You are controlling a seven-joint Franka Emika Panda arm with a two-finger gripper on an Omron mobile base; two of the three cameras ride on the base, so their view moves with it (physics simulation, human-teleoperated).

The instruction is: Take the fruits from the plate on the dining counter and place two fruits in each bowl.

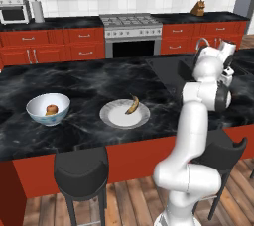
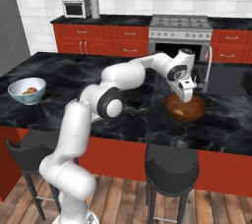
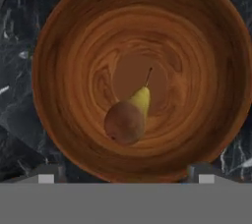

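Note:
My gripper (image 2: 188, 98) hangs open just above a brown wooden bowl (image 2: 186, 109) on the dining counter (image 2: 74, 73), beside the sink. In the hand view the fingertips (image 3: 46, 177) stand wide apart over that wooden bowl (image 3: 74, 46), and a yellow-brown pear (image 3: 127, 118) lies loose on its bottom, touched by neither finger. Far to the left stands a white bowl (image 1: 48, 109) with a red-orange fruit (image 1: 51, 109) inside; the same bowl (image 2: 27, 91) sits at the left of the right base view. The plate (image 1: 116, 117) lies mid-counter with a banana (image 1: 132, 104) on it.
A sink with a curved tap (image 2: 210, 66) sits right behind the wooden bowl. Black stools (image 1: 81, 173) stand along the counter's near edge. Red cabinets, a stove (image 1: 131, 24) and a toaster oven (image 1: 14, 8) line the back wall.

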